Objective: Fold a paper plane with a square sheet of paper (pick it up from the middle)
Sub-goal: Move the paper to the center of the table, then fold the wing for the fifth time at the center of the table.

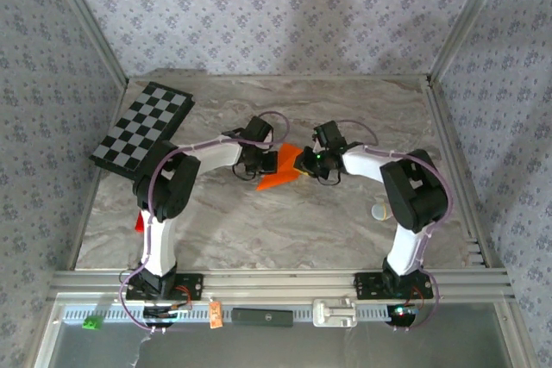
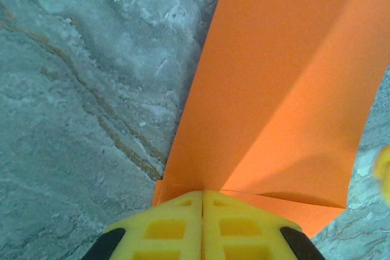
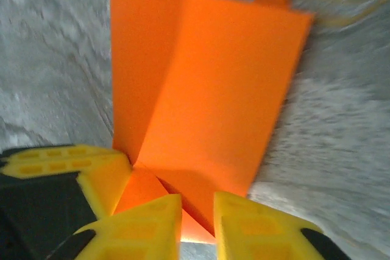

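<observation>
Orange and creased, the square sheet of paper [image 1: 280,170] sits mid-table, so folding looks about midway. At its 9 o'clock the left gripper [image 2: 203,202] is clamped on one edge. At 3 o'clock the right gripper [image 3: 198,205] straddles the opposite edge, jaws slightly apart. Next it likely needs to pinch and fold over. No writing is legible.

Thin matt square sheet of paper [image 2: 274,89], creased, on a smooth marble-look table [image 2: 73,120].

Left gripper [image 2: 203,196] pinched closed; right gripper [image 3: 198,204] blurred, seemingly narrowly parted
</observation>
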Action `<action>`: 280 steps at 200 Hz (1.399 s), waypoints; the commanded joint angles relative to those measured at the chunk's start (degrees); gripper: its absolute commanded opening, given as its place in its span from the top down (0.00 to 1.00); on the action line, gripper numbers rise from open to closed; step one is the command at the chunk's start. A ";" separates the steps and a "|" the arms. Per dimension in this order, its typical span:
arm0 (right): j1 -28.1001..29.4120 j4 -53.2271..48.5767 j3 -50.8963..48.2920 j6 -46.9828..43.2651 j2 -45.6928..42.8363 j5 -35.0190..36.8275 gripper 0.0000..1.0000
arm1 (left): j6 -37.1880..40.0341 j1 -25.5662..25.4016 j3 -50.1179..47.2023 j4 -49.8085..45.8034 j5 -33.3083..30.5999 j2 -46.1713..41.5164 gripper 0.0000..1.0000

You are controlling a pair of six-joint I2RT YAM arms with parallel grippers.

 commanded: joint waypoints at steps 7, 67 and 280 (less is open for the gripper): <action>1.58 3.83 1.89 3.79 2.99 -4.67 0.87 | -0.52 0.22 1.64 0.25 1.04 1.71 0.93; 2.37 2.70 2.94 3.58 5.60 -5.76 0.90 | -1.23 0.18 2.33 -0.16 0.35 2.13 0.93; 1.27 -2.04 7.45 -0.95 2.75 -4.61 0.78 | -14.78 0.55 -7.55 2.26 -2.48 -4.58 0.95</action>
